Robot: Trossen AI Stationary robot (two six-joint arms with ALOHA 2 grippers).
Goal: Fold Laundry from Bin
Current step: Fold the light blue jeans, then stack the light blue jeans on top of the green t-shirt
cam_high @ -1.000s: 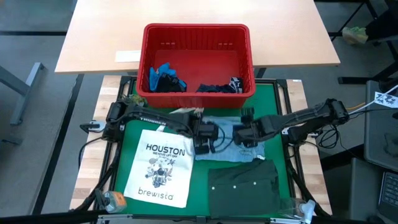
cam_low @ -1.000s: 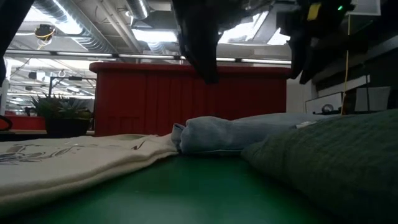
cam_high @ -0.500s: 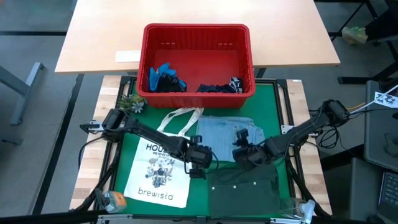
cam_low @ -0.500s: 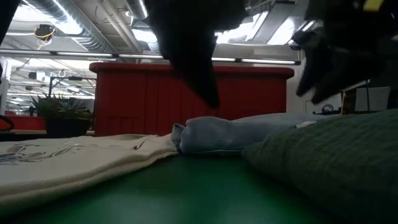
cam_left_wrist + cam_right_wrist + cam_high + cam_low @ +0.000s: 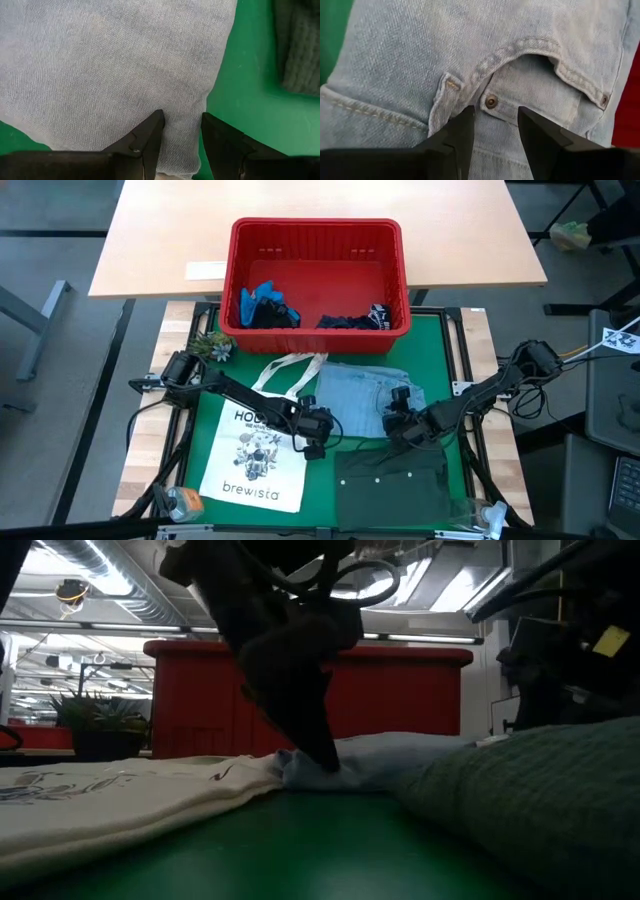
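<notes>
**Both grippers down on the denim**

We take the red bin [image 5: 316, 275] as our landmark. Just in front of it on the green mat [image 5: 322, 480] lies the light blue denim garment [image 5: 362, 400]. Our left gripper [image 5: 181, 131] presses on the denim's edge farthest from the bin and our right gripper on the denim farther in, fingers parted, cloth between them. Inside the bin lie a bright blue garment [image 5: 264, 302] and a dark navy one [image 5: 350, 320]. The dark green garment [image 5: 392, 477] lies farther from the bin, beside the white tote bag [image 5: 256, 455].
</notes>
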